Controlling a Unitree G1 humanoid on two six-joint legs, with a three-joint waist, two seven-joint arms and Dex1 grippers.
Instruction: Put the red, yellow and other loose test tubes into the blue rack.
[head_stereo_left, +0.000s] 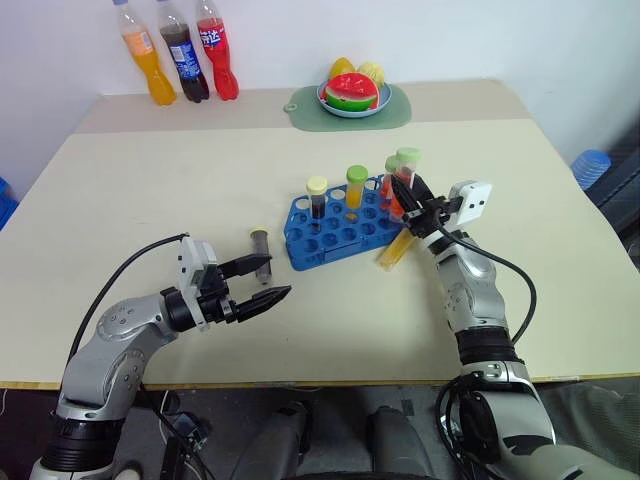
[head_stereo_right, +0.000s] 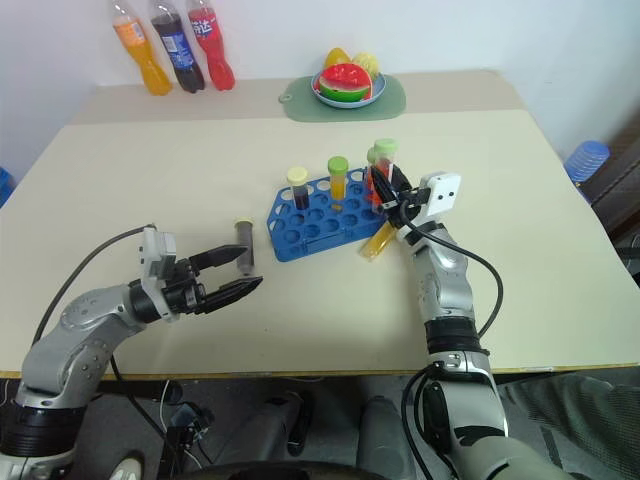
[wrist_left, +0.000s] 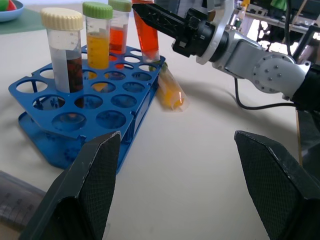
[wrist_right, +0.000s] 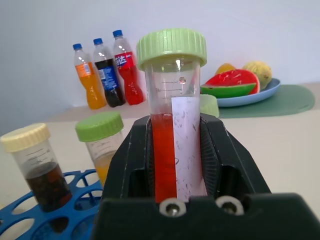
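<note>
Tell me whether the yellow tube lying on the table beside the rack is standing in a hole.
No. The yellow tube lies on its side on the table against the blue rack.

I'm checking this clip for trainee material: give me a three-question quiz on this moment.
1. True or false: the right gripper is shut on a red tube.
2. How many tubes stand in the blue rack on their own? A two, B three, C five.
3. What lies on the table against the rack's right end?

Key: 1 true. 2 B. 3 a yellow tube.
</note>
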